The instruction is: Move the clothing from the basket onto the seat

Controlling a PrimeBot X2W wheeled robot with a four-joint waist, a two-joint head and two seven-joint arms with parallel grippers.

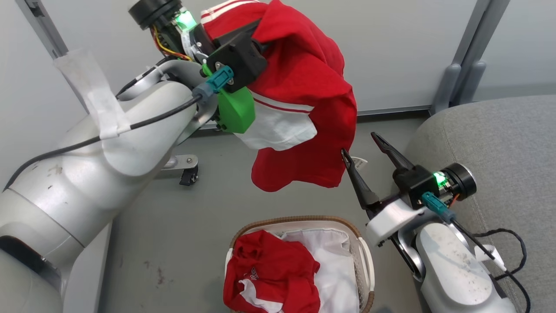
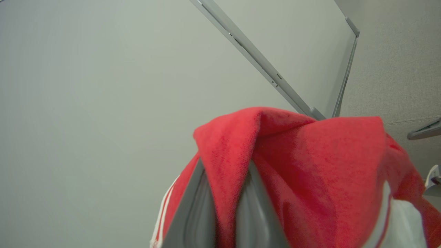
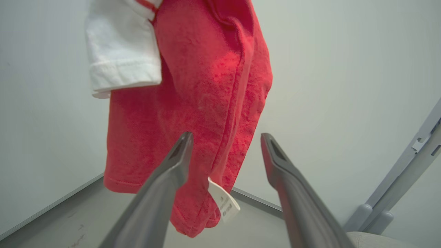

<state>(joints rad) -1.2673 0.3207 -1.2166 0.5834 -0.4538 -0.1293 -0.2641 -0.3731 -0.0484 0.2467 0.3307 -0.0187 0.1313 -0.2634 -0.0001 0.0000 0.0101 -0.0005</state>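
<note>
A red garment (image 1: 304, 100) with a white panel and stripes hangs in the air from my left gripper (image 1: 265, 41), which is shut on its top fold; the wrist view shows the cloth (image 2: 310, 165) pinched between both fingers (image 2: 196, 213). My right gripper (image 1: 360, 145) stands open just right of the garment's lower hem, fingertips beside the hem (image 3: 193, 193) and its white tag (image 3: 224, 201). Below, the white basket (image 1: 362, 256) with the brown rim holds another red garment (image 1: 269, 274) on a white cloth. The grey seat (image 1: 499, 143) lies at the right.
A pale wall with grey posts (image 1: 469, 56) stands behind. A black caster wheel (image 1: 189, 174) sits on the grey floor at the left. A black cable (image 1: 508, 243) loops over the seat's edge by my right forearm.
</note>
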